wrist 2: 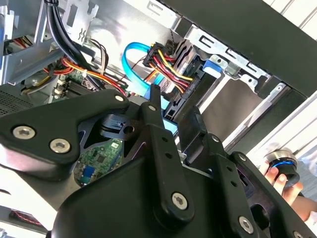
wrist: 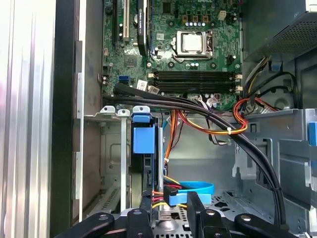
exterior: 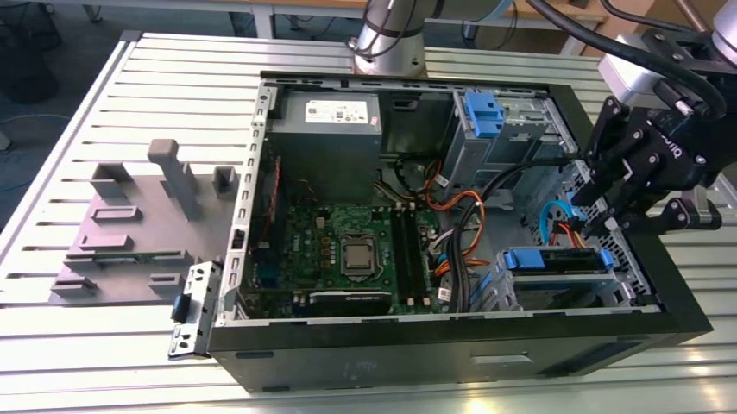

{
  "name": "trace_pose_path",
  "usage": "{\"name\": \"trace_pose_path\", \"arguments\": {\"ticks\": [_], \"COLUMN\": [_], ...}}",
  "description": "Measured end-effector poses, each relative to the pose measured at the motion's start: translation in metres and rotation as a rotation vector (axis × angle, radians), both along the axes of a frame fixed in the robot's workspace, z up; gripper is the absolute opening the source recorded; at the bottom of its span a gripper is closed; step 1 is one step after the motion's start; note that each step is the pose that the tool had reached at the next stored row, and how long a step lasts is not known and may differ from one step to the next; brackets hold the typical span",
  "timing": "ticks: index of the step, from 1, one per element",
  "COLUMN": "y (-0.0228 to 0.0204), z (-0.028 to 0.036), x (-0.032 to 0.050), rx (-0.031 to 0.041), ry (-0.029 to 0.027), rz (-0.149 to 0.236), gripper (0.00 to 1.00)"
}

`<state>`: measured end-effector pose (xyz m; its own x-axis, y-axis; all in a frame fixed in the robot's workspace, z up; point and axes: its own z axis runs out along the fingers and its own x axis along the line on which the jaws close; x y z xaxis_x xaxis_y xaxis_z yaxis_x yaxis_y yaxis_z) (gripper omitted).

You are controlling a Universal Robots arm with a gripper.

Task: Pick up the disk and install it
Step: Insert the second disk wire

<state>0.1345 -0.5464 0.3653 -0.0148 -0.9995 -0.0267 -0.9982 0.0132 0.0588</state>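
Note:
The disk (exterior: 555, 260), edged by its blue carrier, sits in the lower drive cage at the near corner of the open computer case, on the exterior view's right. In the first wrist view the disk (wrist: 144, 140) shows edge-on, slotted into the cage. Red, yellow and black power wires and a light blue data cable (wrist 2: 136, 59) run to its end. My gripper (exterior: 601, 216) hangs just above the case's wall beside the cage. In both wrist views its black fingers (wrist: 141, 218) stand apart, open, with nothing held between them.
The motherboard (wrist: 188, 44) covers part of the case floor. A grey power supply (exterior: 331, 112) and a second bay with a blue bracket (exterior: 481, 112) sit at the far side. A grey fixture (exterior: 138, 224) lies on the slatted table. A hand (wrist 2: 283, 174) holds a round knob.

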Motion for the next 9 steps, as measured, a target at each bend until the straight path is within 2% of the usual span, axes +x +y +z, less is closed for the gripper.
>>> {"name": "trace_pose_path", "arguments": {"ticks": [9], "y": [0.0], "z": [-0.0035], "x": [-0.0018], "rx": [0.0002], "ry": [0.0], "rz": [0.0], "gripper": [0.41]}}
